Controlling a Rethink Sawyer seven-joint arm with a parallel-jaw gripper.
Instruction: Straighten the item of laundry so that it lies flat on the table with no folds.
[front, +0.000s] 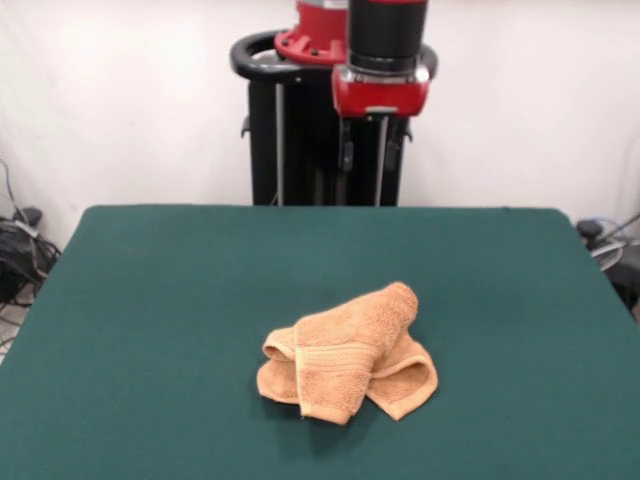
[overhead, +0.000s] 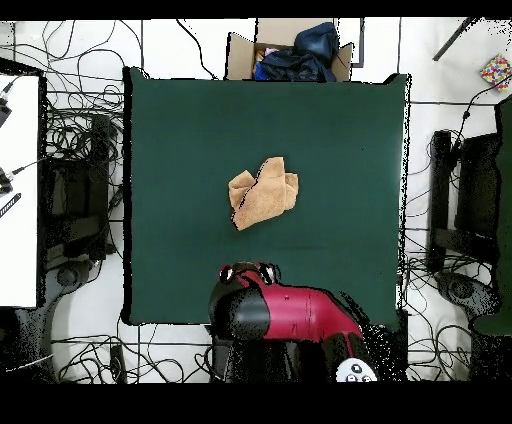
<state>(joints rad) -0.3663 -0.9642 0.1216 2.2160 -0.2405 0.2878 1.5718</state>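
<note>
Washcloth (front: 348, 353) bunched mid-table (front: 150, 300), layers overlapping. Gripper (front: 364, 160) raised behind; finger state unreadable. Risk: pinching several layers drags the bundle instead of unfolding it.

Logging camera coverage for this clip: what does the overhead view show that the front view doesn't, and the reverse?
Only the overhead view shows the cardboard box of dark clothes beyond the table's far edge and the washcloth's full outline from above.

Only the front view shows the cloth's height: a folded band draped over the lower layers, plus the black pedestal upright behind the table.

Both show the crumpled washcloth near the middle of the green table, lying alone, and the red arm drawn back from it.
</note>
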